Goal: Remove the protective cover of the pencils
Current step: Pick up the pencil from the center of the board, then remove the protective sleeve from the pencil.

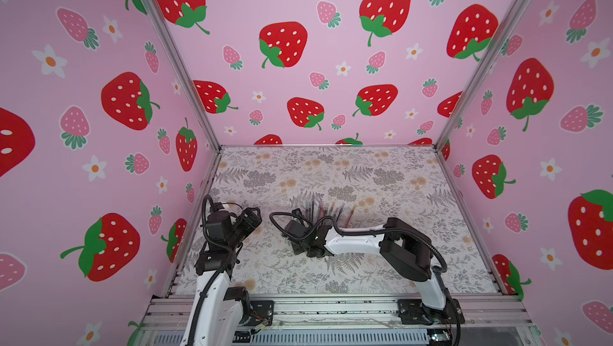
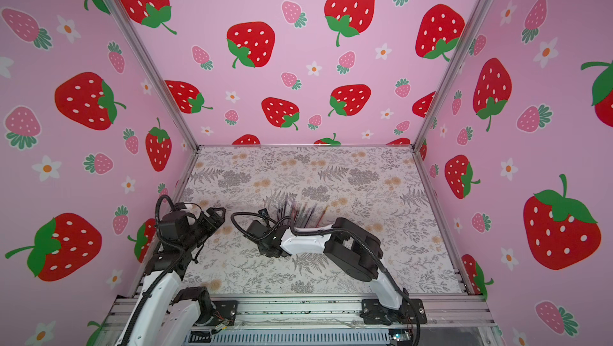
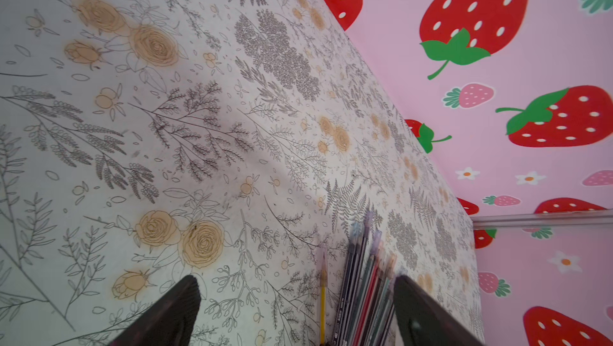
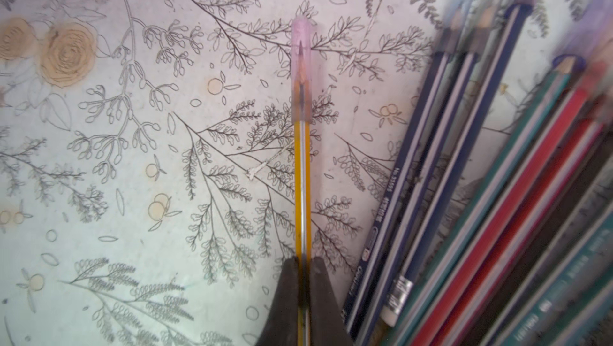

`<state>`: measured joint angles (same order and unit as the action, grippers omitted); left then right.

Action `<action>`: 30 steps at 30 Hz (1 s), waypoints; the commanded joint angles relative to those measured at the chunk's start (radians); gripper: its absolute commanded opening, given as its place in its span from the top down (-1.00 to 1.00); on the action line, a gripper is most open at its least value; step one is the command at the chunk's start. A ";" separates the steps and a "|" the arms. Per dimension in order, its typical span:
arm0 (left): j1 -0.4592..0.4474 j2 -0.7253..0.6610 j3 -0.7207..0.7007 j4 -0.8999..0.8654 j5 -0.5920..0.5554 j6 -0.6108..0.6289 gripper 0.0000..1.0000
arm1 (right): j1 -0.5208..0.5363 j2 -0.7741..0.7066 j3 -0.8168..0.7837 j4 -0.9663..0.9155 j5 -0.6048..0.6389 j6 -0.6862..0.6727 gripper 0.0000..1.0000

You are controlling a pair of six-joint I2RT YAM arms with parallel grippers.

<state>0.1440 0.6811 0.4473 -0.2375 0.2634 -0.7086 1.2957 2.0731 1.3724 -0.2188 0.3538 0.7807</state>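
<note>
Right hand is clenching the lower shaft of one yellow pencil over the floral table. Left hand is hovering released, fingers spread wide, at nine o'clock of the bundle in both top views. A translucent pink cover is sitting over the yellow pencil's tip. The remaining pencils are fanning out just beside it, toward twelve o'clock, several tips capped likewise.
</note>
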 commanded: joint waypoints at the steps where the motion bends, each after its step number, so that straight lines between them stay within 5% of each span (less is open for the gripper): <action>1: 0.004 -0.019 0.008 -0.014 0.094 -0.005 -0.79 | 0.039 -0.079 -0.068 0.116 0.046 -0.015 1.00; 17: -0.016 0.120 -0.032 0.150 0.329 -0.053 -0.69 | 0.056 -0.203 -0.261 0.330 0.077 -0.034 1.00; 30: -0.213 0.253 -0.005 0.227 0.247 -0.073 -0.54 | 0.056 -0.221 -0.288 0.384 0.076 -0.050 1.00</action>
<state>-0.0391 0.9211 0.4156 -0.0425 0.5392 -0.7734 1.3476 1.8942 1.0927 0.1356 0.4091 0.7349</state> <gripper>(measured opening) 0.774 0.072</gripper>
